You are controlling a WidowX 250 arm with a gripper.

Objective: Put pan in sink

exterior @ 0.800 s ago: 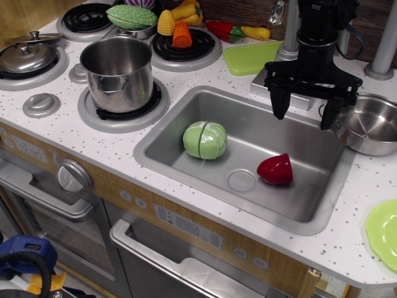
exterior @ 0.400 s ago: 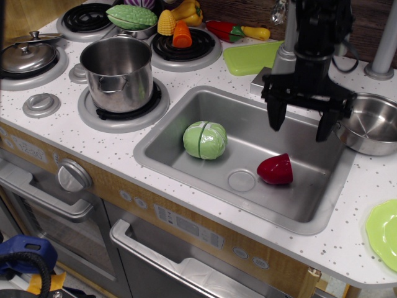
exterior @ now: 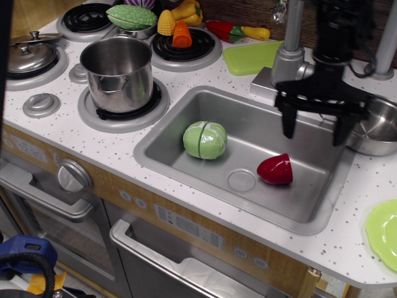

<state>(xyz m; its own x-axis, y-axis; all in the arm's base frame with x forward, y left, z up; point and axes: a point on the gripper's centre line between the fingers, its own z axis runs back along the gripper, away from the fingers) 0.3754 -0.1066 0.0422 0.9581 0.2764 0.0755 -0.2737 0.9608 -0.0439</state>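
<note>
The pan [exterior: 378, 127] is a shallow shiny steel dish on the white counter just right of the sink [exterior: 205, 174], partly cut off by the frame's right edge. The sink is a grey basin with a round drain [exterior: 242, 180]. My black gripper [exterior: 314, 128] hangs open over the sink's right part, its right finger [exterior: 340, 127] close to the pan's left rim. It holds nothing.
In the sink lie a green cabbage [exterior: 205, 139] and a red pepper piece [exterior: 275, 169]. A tall steel stockpot [exterior: 118, 72] stands on a burner to the left, a lidded small pot [exterior: 26, 56] at far left. Faucet [exterior: 286, 53], green cutting board [exterior: 251, 57], toy vegetables behind; green plate [exterior: 384, 233] at right.
My gripper has moved to the right, towards the pan, and dropped slightly. It stays open. The pan and the things in the sink have not moved.
</note>
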